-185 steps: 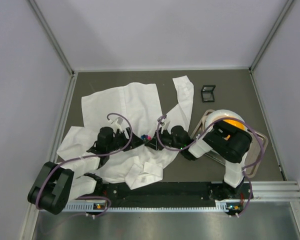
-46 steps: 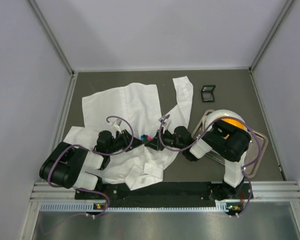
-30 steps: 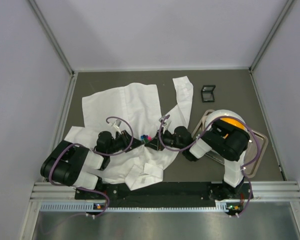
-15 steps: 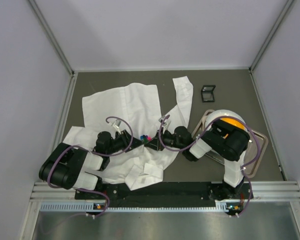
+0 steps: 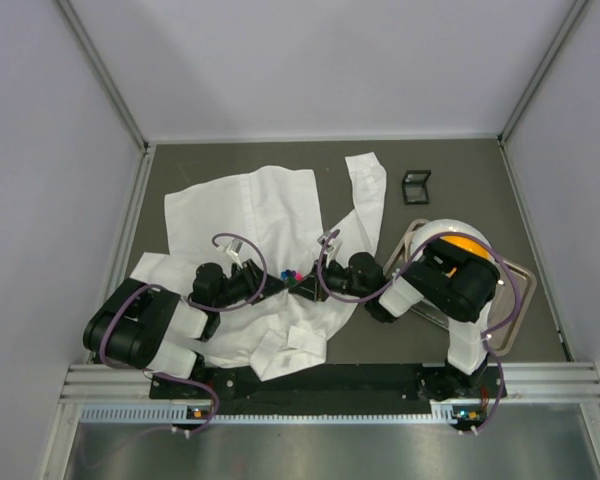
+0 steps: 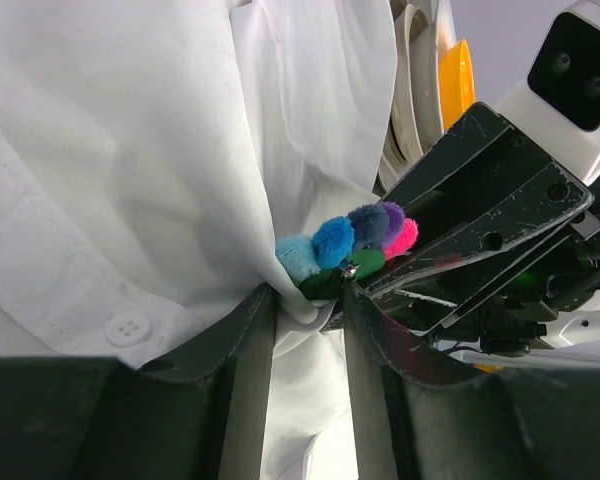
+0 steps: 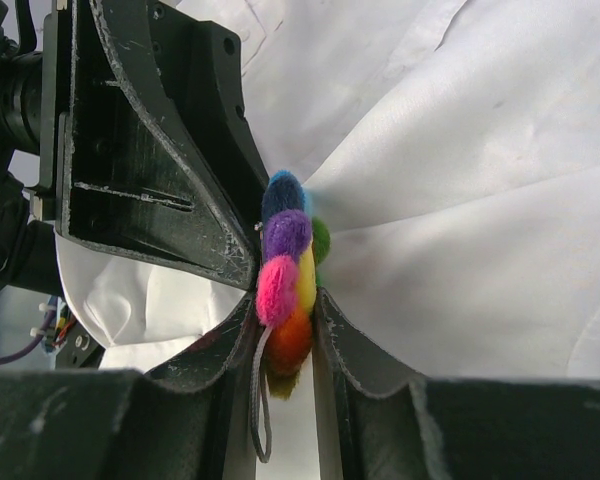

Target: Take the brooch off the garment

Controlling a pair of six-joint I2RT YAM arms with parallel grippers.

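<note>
Right fingers: pressed onto the brooch, pinching its lower petals edge-on.

Left fingers: straddling a fold of the garment. Cloth fills the gap, but I cannot tell whether it is gripped tight. The brooch sits just at 1 o'clock of their tips.

Brooch apparently not yet free of the shirt; cloth puckers toward it. Top view: it lies a little to 8 o'clock of the counter centre.

Risks, as judged:
- Weak left hold: the fold slides out and the shirt trails the pull.
- Soft petals: the right pinch may slip off.
- Thin fabric may tear at the pin.
- Tips crowded: the two sets of fingers may knock together.
</note>
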